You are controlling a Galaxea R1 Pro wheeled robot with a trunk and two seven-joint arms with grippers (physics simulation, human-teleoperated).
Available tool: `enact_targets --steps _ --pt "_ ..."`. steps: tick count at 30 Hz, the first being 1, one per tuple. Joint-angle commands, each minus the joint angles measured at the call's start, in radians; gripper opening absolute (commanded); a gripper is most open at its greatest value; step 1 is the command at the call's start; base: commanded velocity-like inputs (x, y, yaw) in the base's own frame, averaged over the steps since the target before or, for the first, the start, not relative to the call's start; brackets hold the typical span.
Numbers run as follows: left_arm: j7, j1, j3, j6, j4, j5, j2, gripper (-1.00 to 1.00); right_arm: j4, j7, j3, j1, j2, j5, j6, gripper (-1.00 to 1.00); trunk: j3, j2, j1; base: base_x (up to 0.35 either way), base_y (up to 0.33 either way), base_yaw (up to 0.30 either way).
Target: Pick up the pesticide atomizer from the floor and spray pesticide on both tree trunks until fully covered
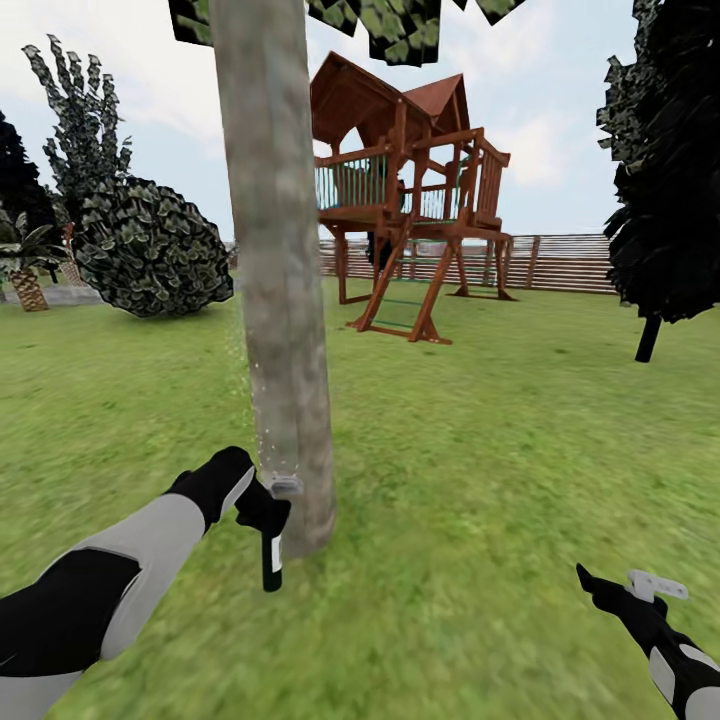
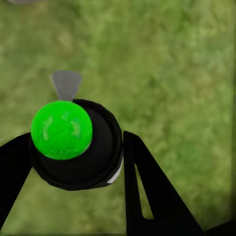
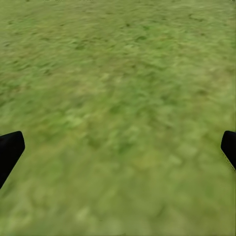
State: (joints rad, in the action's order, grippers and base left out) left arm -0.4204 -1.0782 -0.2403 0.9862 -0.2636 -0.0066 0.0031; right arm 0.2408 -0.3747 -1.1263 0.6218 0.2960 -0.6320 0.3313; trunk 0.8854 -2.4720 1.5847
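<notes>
The tree trunk (image 1: 275, 270) runs off the head view's top edge, so you lose its upper part. The pesticide atomizer (image 1: 271, 553) is half hidden under your left gripper (image 1: 262, 508).

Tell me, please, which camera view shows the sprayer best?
The left wrist view: the sprayer sits close up, its round black body and green cap clamped between the left gripper fingers. In the head view the sprayer is a small black shape hanging beside the tree trunk. The right wrist view looks down on grass.
</notes>
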Motion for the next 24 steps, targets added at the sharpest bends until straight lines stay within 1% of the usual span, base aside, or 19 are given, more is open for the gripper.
enact_targets --steps 1,3,5,9,13,15,20,24 --pt "0.0 0.0 0.0 0.0 0.012 0.001 -0.001 -1.0 0.0 0.0 0.0 0.0 0.0 0.0 0.0 1.0 0.0 0.0 0.0 0.059 -0.11 0.008" --pt "0.0 0.0 0.0 0.0 0.019 0.001 -0.002 -1.0 0.0 0.0 0.0 0.0 0.0 0.0 0.0 1.0 0.0 0.0 0.0 0.031 -0.058 0.004" --pt "-0.002 0.0 0.003 0.001 0.02 0.002 -0.016 -1.0 0.0 0.0 0.0 0.0 0.0 0.0 0.0 1.0 0.0 0.0 0.0 0.008 -0.014 0.001" --pt "-0.006 -0.017 0.008 0.008 0.017 0.006 -0.028 -1.0 0.0 0.0 0.0 0.0 0.0 0.0 0.0 1.0 0.0 0.0 0.0 0.001 -0.003 0.0" --pt "-0.006 -0.084 0.008 0.01 0.018 0.009 -0.028 -1.0 0.0 0.0 0.0 0.0 0.0 0.0 0.0 1.0 0.0 0.0 0.0 0.0 0.0 0.0" --pt "-0.006 -0.131 0.009 0.013 0.018 0.01 -0.028 -1.0 0.0 0.0 0.0 0.0 0.0 0.0 0.0 1.0 0.0 0.0 0.0 0.0 0.0 0.0" --pt "-0.006 -0.205 0.009 0.014 0.019 0.01 -0.026 -1.0 0.0 0.0 0.0 0.0 0.0 0.0 0.0 1.0 0.0 0.0 0.0 0.0 0.0 0.0" --pt "-0.006 -0.249 0.009 0.015 0.022 0.01 -0.026 -1.0 0.0 0.0 0.0 0.0 0.0 0.0 0.0 1.0 0.0 0.0 0.0 0.0 0.0 0.0"
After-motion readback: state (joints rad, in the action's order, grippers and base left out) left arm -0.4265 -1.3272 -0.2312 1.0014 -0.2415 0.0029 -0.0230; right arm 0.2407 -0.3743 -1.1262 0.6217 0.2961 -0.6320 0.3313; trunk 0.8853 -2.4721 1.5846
